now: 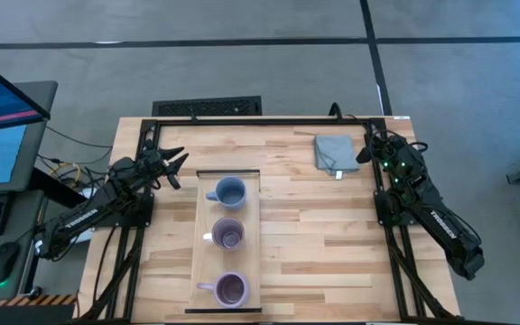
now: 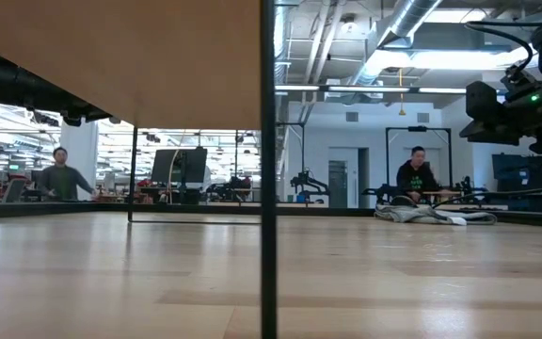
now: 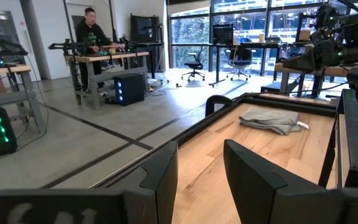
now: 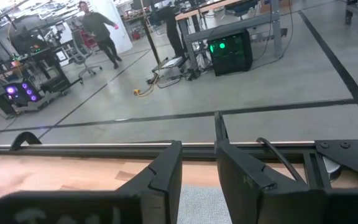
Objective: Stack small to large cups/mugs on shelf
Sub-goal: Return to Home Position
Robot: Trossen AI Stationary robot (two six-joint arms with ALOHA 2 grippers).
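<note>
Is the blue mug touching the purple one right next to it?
Apart. The view from above shows a strip of bare shelf between the blue mug and the middle purple mug.

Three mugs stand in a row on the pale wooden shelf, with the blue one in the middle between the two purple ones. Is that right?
Not quite. The high view shows the blue-grey mug at the far end of the row on the shelf; a purple mug holds the middle, the second purple mug the near end.
</note>
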